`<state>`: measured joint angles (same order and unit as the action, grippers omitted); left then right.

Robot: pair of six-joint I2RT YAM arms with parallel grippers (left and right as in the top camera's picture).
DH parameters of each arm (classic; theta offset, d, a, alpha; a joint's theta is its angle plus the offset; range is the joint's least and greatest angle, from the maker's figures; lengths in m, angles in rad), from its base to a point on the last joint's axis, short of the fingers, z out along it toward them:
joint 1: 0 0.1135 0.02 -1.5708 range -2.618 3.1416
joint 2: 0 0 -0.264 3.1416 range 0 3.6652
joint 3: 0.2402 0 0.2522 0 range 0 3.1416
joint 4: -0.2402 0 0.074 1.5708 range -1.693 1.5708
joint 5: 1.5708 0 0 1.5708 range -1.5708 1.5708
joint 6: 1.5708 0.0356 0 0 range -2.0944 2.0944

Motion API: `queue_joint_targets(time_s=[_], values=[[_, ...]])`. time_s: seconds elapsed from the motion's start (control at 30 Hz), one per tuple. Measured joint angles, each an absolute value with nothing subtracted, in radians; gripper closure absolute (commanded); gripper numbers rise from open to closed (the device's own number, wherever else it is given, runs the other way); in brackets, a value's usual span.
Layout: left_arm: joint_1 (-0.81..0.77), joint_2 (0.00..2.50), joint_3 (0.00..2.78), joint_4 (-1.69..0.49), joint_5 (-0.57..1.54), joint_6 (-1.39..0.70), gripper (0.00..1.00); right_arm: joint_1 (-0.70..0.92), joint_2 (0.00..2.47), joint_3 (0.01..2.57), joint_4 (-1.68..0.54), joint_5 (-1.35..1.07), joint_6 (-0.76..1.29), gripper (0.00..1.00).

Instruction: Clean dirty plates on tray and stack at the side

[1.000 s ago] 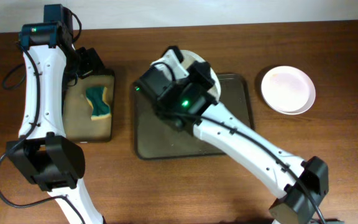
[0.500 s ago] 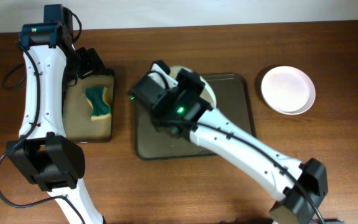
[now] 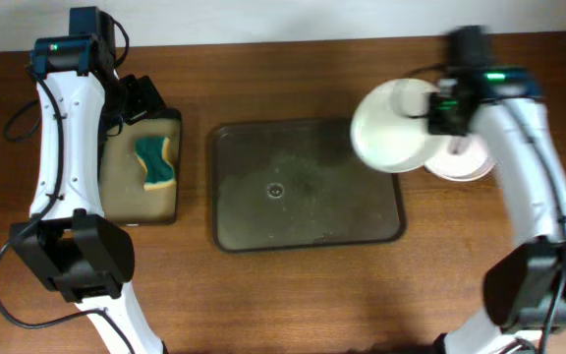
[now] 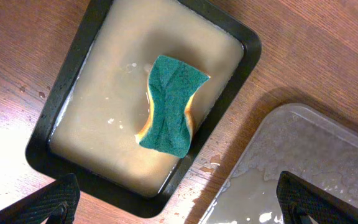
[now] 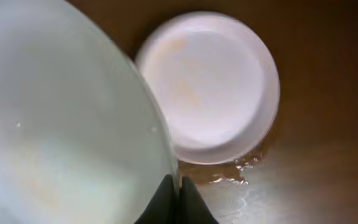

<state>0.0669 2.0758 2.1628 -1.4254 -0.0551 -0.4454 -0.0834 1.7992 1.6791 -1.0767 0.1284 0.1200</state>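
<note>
The tray [image 3: 263,231] lies on the desk [image 3: 293,295] at the centre, long side running left to right. Its dark floor shows a wet film with pale streaks. To its left, just apart from it, sits the small tray [image 3: 131,202], black-rimmed and filled with cloudy tan liquid. The sponge [image 4: 169,109] rests in that liquid, green side up with a yellow edge showing, towards the small tray's right side.

Right of the tray, a second plate [image 5: 210,87] sits flat on the desk, white with a faint pinkish tint. A few water drops [image 5: 241,171] glisten on the wood at its near edge.

My right jaws are clamped together on the rim of the plate [image 3: 389,128] I am carrying. It hangs in the air over the tray's far right corner. From overhead it covers the left part of the second plate. In my right wrist view its white face fills the left side and its edge crosses the second plate's left rim. I cannot tell how high it is above either one.

Farthest back on the left, my left jaws hover above the small tray, spread wide apart. One fingertip [image 4: 58,199] shows in each near corner of my left wrist view, with the sponge between and beyond them.
</note>
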Motion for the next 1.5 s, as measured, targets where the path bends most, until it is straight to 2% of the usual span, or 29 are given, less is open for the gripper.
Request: queue_joint_targets(time_s=[0.07, 0.23, 0.3, 0.37, 0.53, 0.57, 0.6, 0.67, 0.77, 0.83, 0.9, 1.13, 1.27, 1.3, 1.33, 1.5], values=[[0.067, 2.076, 2.163, -1.425, -0.055, -0.445, 0.01, -0.254, 1.8, 1.617, -1.027, 0.027, 0.143, 0.96], [0.067, 2.076, 2.163, -1.425, -0.054, -0.445, 0.01, -0.467, 1.8, 1.473, -0.822, -0.164, 0.188, 0.96], [0.067, 2.076, 2.163, -1.425, -0.055, -0.445, 0.01, -0.489, 1.8, 1.435, -0.751, -0.188, 0.198, 0.96], [0.067, 2.076, 2.163, -1.425, -0.055, -0.445, 0.01, -0.494, 1.8, 1.4, -0.705, -0.209, 0.206, 0.89], [0.067, 2.076, 2.163, -1.425, -0.055, -0.445, 0.01, -0.479, 1.819, 1.389, -0.639, -0.234, 0.211, 0.87], [0.067, 2.076, 2.163, -1.425, -0.055, -0.445, 0.0, -0.477, 1.826, 1.389, -0.632, -0.236, 0.211, 0.78], [0.067, 2.076, 2.163, -1.425, -0.055, -0.445, 0.01, -0.477, 1.831, 1.389, -0.626, -0.238, 0.211, 0.64], [0.067, 2.076, 2.163, -1.425, -0.055, -0.445, 0.01, -0.477, 1.836, 1.389, -0.624, -0.242, 0.213, 0.65], [0.067, 2.076, 2.163, -1.425, -0.055, -0.445, 0.01, -0.477, 1.836, 1.389, -0.661, -0.274, 0.213, 0.65], [0.067, 2.076, 2.163, -1.425, -0.055, -0.445, 0.01, -0.477, 1.831, 1.389, -0.726, -0.311, 0.213, 0.74], [0.067, 2.076, 2.163, -1.425, -0.055, -0.445, 0.01, -0.476, 1.806, 1.388, -0.819, -0.328, 0.214, 0.76], [0.067, 2.076, 2.163, -1.425, -0.055, -0.445, 0.0, -0.44, 1.546, 1.38, -1.124, -0.327, 0.202, 0.76], [0.067, 2.076, 2.163, -1.426, -0.055, -0.445, 0.01, -0.388, 1.359, 1.318, -1.207, -0.319, 0.16, 0.76], [0.067, 2.076, 2.163, -1.425, -0.055, -0.445, 0.01, -0.372, 1.305, 1.289, -1.209, -0.318, 0.153, 0.57], [0.067, 2.076, 2.163, -1.426, -0.054, -0.445, 0.01, -0.348, 1.233, 1.25, -1.224, -0.319, 0.149, 0.02], [0.067, 2.076, 2.163, -1.425, -0.055, -0.445, 0.01, -0.24, 0.823, 1.115, -1.301, -0.32, 0.138, 0.02]])
